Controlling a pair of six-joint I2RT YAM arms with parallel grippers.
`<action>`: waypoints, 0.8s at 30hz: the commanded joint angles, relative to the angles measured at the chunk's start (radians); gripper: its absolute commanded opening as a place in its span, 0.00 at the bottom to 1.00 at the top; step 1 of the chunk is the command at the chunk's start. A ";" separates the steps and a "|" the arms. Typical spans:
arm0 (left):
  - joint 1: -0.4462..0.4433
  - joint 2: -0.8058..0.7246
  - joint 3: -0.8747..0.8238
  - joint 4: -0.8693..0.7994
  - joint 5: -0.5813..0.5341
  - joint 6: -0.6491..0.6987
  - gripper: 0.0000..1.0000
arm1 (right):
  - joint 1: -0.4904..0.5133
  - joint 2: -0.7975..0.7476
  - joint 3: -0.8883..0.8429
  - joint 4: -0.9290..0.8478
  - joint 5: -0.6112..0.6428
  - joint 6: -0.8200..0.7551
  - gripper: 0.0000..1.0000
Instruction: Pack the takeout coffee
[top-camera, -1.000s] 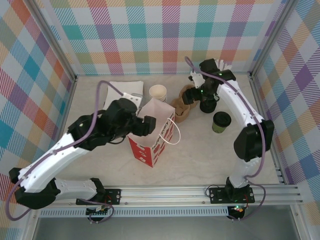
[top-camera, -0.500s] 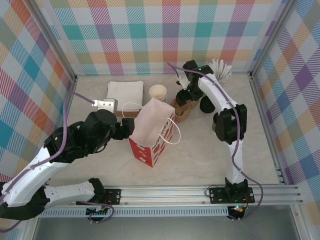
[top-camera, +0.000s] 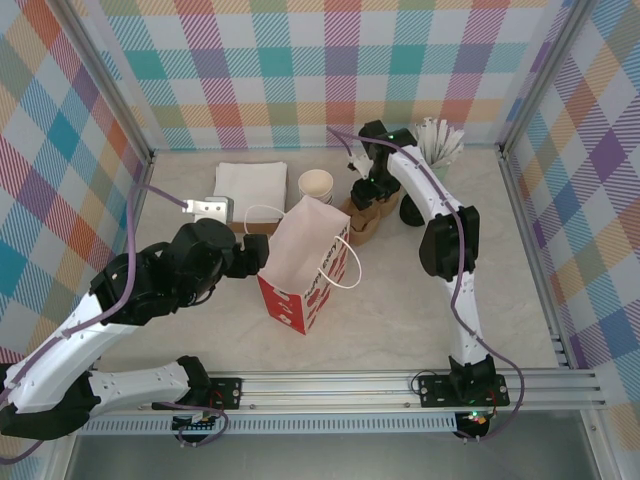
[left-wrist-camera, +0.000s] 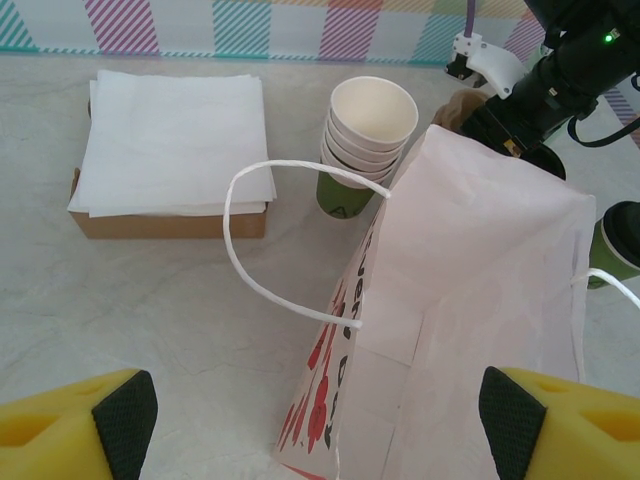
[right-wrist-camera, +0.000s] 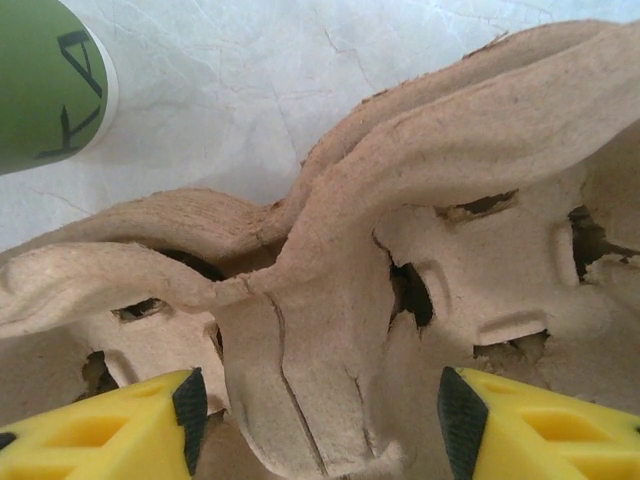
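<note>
Bag (top-camera: 298, 262) stands mid-surface; all bearings taken from it. Coffee (left-wrist-camera: 616, 238): upright, black lid on, long axis vertical, on the surface to the bag's right and clear of it. My left fingers (left-wrist-camera: 72, 420) sit just off the bag's left side, spread wide with nothing in them; the bag stands between them and the coffee. My right fingers (right-wrist-camera: 545, 420) are at the bag's far right corner, apart, straddling the centre ridge of the pulp carrier (right-wrist-camera: 350, 250); no firm pinch on it that I can see. Judgement: my right arm is the nearer one, being on the coffee's side of the bag. The coffee lies nearward of those fingers, toward my base. A side-on grasp below the lid would suit, then a lift over the bag's rim.
</note>
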 joint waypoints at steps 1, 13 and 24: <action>-0.006 0.006 0.005 -0.006 -0.028 0.002 0.86 | 0.010 0.012 0.033 -0.036 -0.001 -0.007 0.60; -0.005 0.019 0.013 -0.011 -0.027 0.011 0.87 | 0.014 0.013 0.033 -0.055 0.014 -0.007 0.48; -0.006 0.017 0.017 -0.023 -0.036 0.012 0.88 | 0.018 -0.038 0.030 -0.063 0.034 -0.010 0.43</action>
